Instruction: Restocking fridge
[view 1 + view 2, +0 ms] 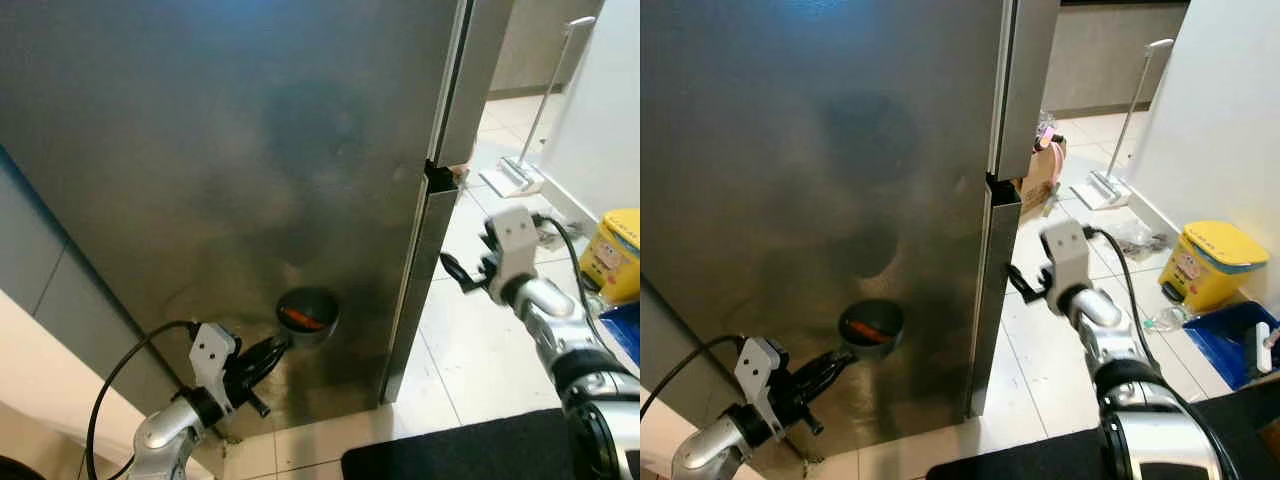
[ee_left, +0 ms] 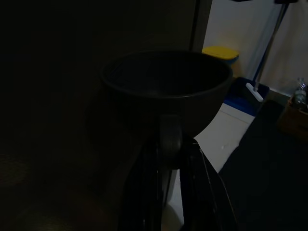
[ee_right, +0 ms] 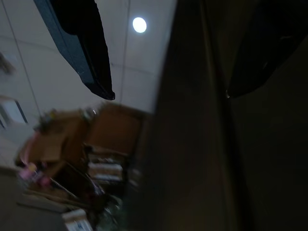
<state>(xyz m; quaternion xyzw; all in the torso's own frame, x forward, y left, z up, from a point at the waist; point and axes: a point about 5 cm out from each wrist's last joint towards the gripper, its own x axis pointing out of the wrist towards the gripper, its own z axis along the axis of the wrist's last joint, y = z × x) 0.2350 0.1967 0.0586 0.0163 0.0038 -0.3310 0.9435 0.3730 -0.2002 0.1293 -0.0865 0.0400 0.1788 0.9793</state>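
Bowl [image 1: 307,315] sits pinched by its handle in the left gripper [image 1: 268,357], right against the shut fridge [image 1: 250,150]. It looks hard and light but could tip. The right gripper [image 1: 458,272] is spread wide at the door edge [image 1: 432,190], holding nothing.

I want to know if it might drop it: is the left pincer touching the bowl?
Touching. In the left wrist view, the left pincer clamps the dark bowl by its handle.

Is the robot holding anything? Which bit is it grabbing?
The left gripper pinches a dark bowl by its handle. The right gripper holds nothing.
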